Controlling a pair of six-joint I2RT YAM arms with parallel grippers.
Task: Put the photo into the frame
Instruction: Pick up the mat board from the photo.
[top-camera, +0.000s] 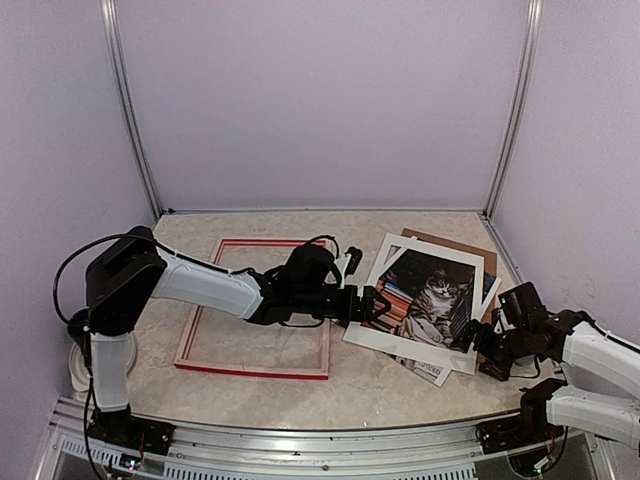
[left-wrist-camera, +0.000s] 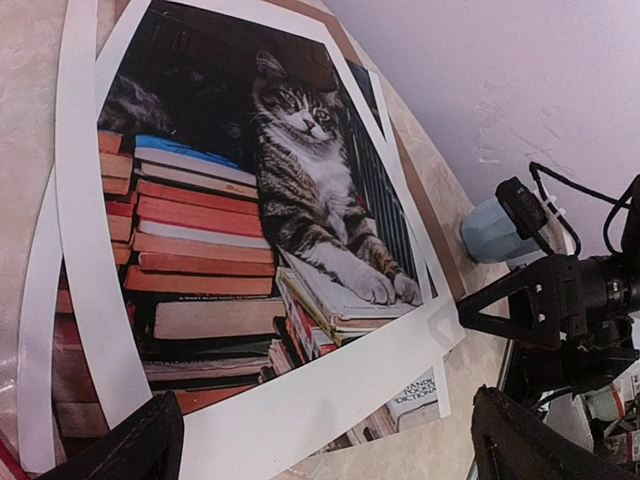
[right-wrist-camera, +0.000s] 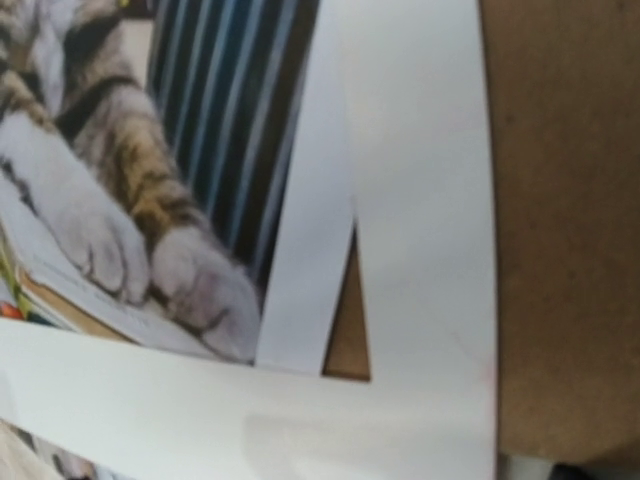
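The frame (top-camera: 250, 370), red-faced with pale wood edges, lies flat and empty at centre-left. To its right lies the photo (top-camera: 432, 292) of a tabby cat on stacked books, with a white mat border (top-camera: 385, 338) lying askew over it. My left gripper (top-camera: 375, 303) is open and above the mat's left edge. In the left wrist view its fingertips (left-wrist-camera: 135, 450) straddle the mat (left-wrist-camera: 330, 390) and the photo (left-wrist-camera: 250, 200). My right gripper (top-camera: 484, 345) is open at the pile's right corner. The right wrist view shows the cat's paws in the photo (right-wrist-camera: 130, 200) under the mat (right-wrist-camera: 420, 200), with no fingers visible.
A brown backing board (top-camera: 455, 244) lies under the photo and mat, and also shows in the right wrist view (right-wrist-camera: 565, 200). Walls and metal posts close in the table at the back and sides. The left arm stretches across the frame's whole width.
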